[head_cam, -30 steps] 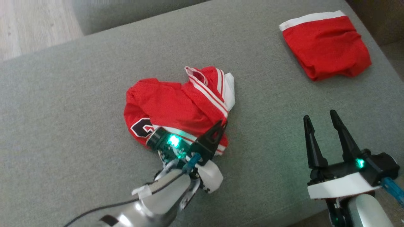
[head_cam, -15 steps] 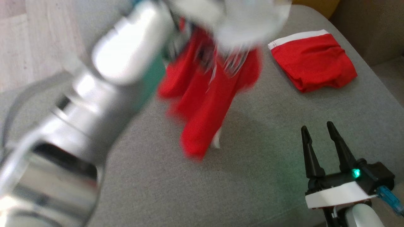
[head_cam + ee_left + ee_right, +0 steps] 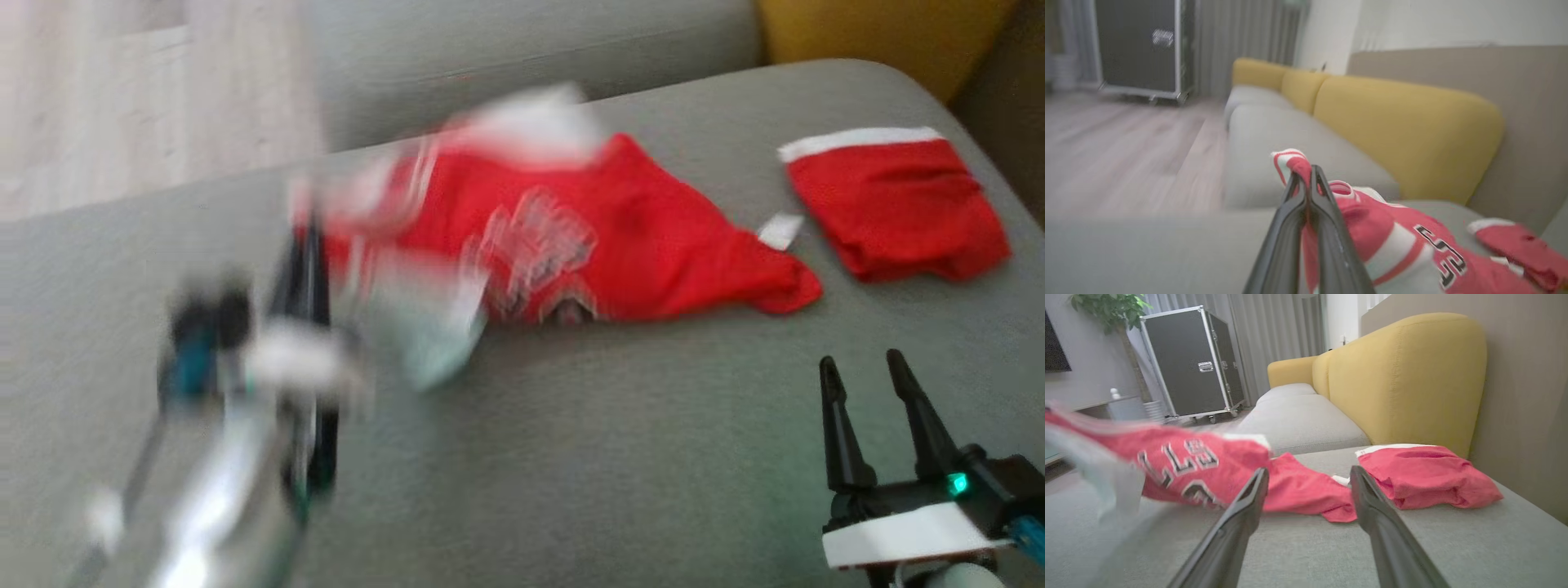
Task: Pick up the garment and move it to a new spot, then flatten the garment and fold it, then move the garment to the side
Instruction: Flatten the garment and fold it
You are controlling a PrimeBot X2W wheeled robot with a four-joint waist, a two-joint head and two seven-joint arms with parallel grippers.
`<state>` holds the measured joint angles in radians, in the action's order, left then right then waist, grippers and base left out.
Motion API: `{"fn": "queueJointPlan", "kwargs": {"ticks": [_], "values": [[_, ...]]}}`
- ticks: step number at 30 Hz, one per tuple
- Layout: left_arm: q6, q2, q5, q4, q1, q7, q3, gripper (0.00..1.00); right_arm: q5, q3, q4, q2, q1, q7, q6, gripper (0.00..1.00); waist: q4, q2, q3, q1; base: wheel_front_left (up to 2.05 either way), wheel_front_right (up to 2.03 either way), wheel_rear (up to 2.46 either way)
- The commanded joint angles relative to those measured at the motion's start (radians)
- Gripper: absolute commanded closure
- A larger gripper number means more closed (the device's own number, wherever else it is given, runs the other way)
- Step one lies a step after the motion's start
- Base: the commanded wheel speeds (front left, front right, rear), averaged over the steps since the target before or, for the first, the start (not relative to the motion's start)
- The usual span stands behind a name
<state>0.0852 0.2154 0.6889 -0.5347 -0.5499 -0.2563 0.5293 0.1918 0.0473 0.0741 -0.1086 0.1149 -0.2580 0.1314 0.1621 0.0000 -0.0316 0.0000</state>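
Two red pieces on grey sofa seat (image 3: 612, 457), we see from head view: jersey (image 3: 645, 237) stretched across middle, left end raised and blurred; folded red cloth (image 3: 894, 204) just beside its right tip, not touching. Right claw (image 3: 860, 361) low right, fingers spread, clear of fabric. Left wrist view: left claw (image 3: 1306, 177) pressed together, pinching jersey's striped trim, fabric trailing down to right. Right wrist view: we look between spread fingers at jersey and folded red cloth on seat, yellow backrest (image 3: 1404, 375) behind.
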Motion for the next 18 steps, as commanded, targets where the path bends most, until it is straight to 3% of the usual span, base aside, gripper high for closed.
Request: {"fn": "queueJointPlan", "kwargs": {"ticks": [1,8,16,17,18], "values": [[0.009,0.027,0.002,0.064,0.026,-0.005,-0.063,1.00,-0.011,0.012,-0.041,-0.018,-0.017,-0.004,-0.001,0.00,-0.048,0.0000,-0.012,0.0000,0.00,0.00,0.00],[0.029,0.026,-0.083,0.212,0.393,-0.005,-0.153,1.00,-0.013,-0.003,-0.044,-0.037,0.000,-0.004,-0.001,0.00,-0.141,0.0000,-0.017,0.0000,0.00,0.00,0.00],[0.020,0.061,-0.172,0.300,0.500,-0.005,-0.186,0.97,-0.014,0.009,-0.039,-0.045,0.018,-0.004,-0.001,0.00,-0.188,0.0000,-0.005,0.0000,0.00,0.00,0.00],[0.023,0.069,-0.180,0.308,0.498,0.000,-0.183,0.24,-0.014,0.011,-0.039,-0.046,0.018,-0.004,-0.001,0.00,-0.187,0.0000,-0.006,0.0000,0.00,0.00,0.00],[0.026,0.078,-0.186,0.321,0.493,0.011,-0.180,0.00,-0.014,0.014,-0.040,-0.048,0.016,-0.004,-0.001,0.00,-0.186,0.0000,-0.009,0.0000,0.00,0.00,0.00]]}}
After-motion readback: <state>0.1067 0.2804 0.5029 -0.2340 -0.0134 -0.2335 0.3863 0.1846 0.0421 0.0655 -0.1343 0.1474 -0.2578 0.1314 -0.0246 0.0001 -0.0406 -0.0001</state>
